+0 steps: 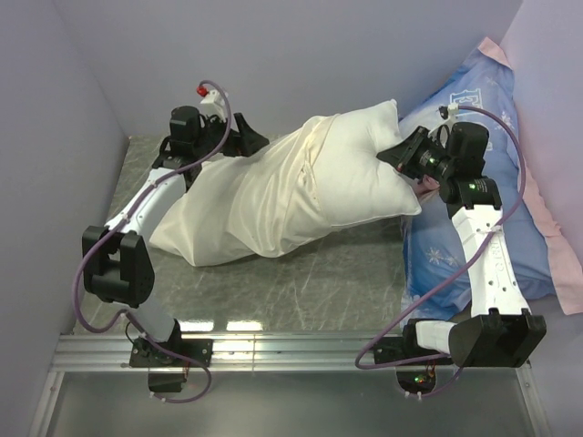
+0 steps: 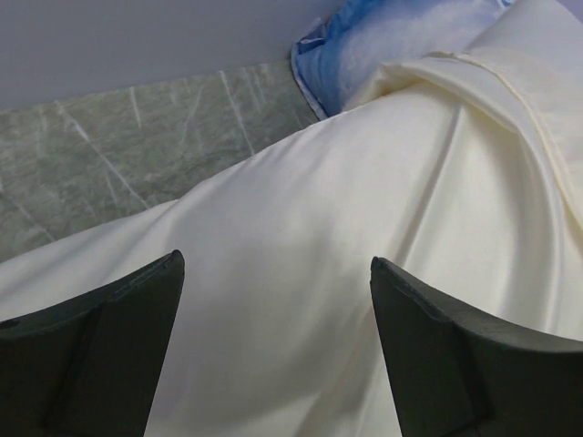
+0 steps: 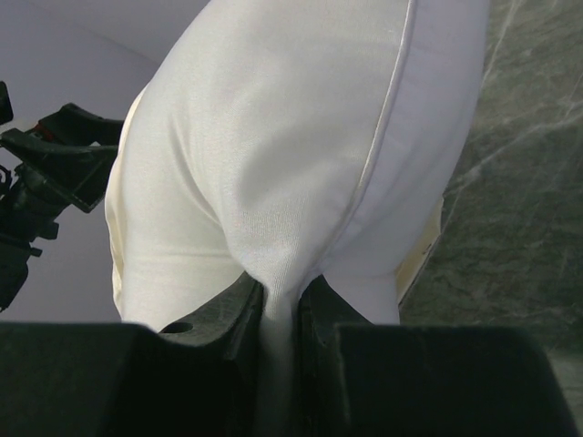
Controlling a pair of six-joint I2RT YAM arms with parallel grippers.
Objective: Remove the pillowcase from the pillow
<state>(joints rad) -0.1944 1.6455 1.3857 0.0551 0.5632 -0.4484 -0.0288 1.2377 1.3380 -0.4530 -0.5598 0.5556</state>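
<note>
The white pillow point(image 1: 364, 168) lies across the table, its left part inside the cream pillowcase point(image 1: 241, 205), whose hem crosses the pillow's middle. My right gripper point(image 1: 399, 155) is shut on a pinch of the pillow's bare white end point(image 3: 301, 118), the fabric squeezed between the fingers point(image 3: 281, 296). At the back edge, my left gripper point(image 1: 253, 141) stands open just above the pillowcase point(image 2: 301, 237). Its fingertips point(image 2: 276, 264) are wide apart with nothing between them.
A blue printed pillow with a pink edge point(image 1: 474, 100) lies under my right arm against the right wall. Walls close in the back, left and right. The grey-green marbled tabletop point(image 1: 346, 273) shows in front of the pillow, with a metal rail at the near edge.
</note>
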